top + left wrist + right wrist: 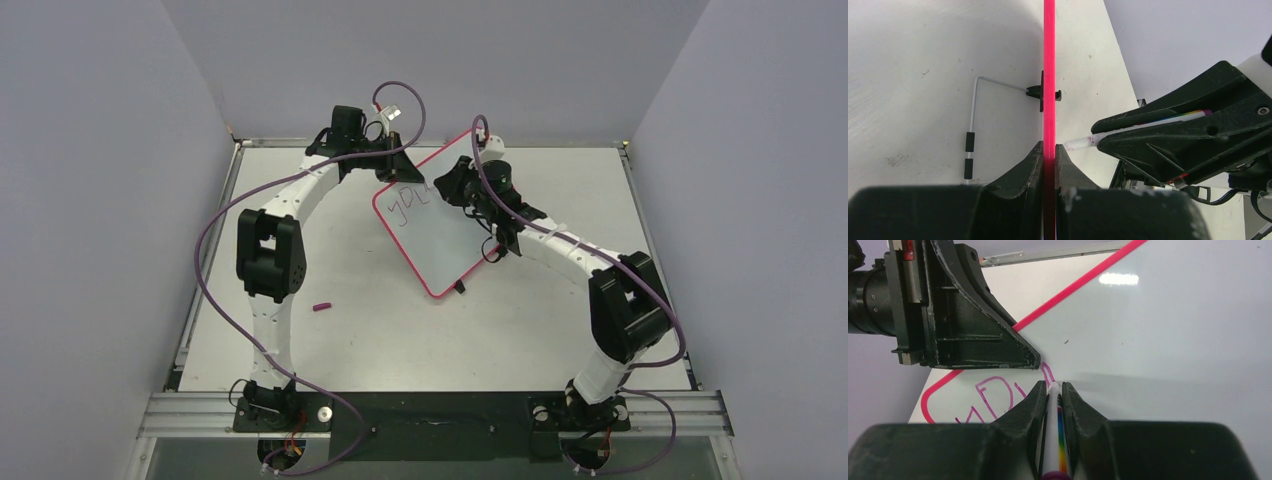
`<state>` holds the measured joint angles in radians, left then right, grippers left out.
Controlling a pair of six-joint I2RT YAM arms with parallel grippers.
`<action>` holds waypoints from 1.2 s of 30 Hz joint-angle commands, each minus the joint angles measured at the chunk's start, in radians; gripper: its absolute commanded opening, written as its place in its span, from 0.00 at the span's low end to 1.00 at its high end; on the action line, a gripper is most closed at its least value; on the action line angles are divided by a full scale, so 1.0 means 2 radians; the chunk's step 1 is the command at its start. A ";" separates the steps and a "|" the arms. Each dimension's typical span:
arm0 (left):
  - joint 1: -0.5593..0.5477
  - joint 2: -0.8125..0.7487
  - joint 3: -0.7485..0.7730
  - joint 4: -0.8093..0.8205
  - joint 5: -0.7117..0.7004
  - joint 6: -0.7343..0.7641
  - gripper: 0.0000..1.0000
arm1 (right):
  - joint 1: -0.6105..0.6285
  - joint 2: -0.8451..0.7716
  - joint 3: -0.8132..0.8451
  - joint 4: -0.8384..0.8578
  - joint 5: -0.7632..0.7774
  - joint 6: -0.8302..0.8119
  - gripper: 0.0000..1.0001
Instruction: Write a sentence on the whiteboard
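1. The whiteboard stands tilted mid-table. Its written face is turned to the right arm, and its lettered rim runs from near-left to far-right.
2. The sentence is only a few reddish-purple letters at a rounded corner.
3. The left gripper has its jaws pressed onto the red-pink rim.
4. The right gripper pinches a rainbow-striped marker, whose tip is on the board.
5. A wire stand juts out behind the board. A small magenta piece lies near the left arm. From above, the right arm hides the board's right part.

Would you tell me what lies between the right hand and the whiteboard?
A marker: the right hand grips it, its tip at the whiteboard beside the lettering; the right wrist view shows this best.
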<state>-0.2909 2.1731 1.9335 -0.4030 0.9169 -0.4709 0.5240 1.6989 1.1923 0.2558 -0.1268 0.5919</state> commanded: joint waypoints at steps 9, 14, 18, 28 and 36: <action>-0.005 -0.059 0.009 0.052 0.056 -0.023 0.00 | 0.003 -0.032 -0.057 0.010 0.007 0.005 0.00; -0.005 -0.061 0.008 0.053 0.056 -0.023 0.00 | 0.002 -0.040 -0.067 0.006 0.015 0.001 0.00; -0.005 -0.061 0.007 0.053 0.056 -0.023 0.00 | 0.000 -0.048 -0.068 -0.002 0.024 -0.007 0.00; -0.005 -0.063 0.004 0.059 0.058 -0.027 0.00 | -0.005 -0.070 -0.031 -0.034 0.037 -0.025 0.00; -0.005 -0.064 0.003 0.063 0.060 -0.029 0.00 | -0.006 -0.070 0.021 -0.042 0.035 -0.028 0.00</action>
<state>-0.2951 2.1590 1.9190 -0.3767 0.9241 -0.4866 0.5175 1.6077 1.1511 0.1547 -0.0738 0.5533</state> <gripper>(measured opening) 0.040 0.107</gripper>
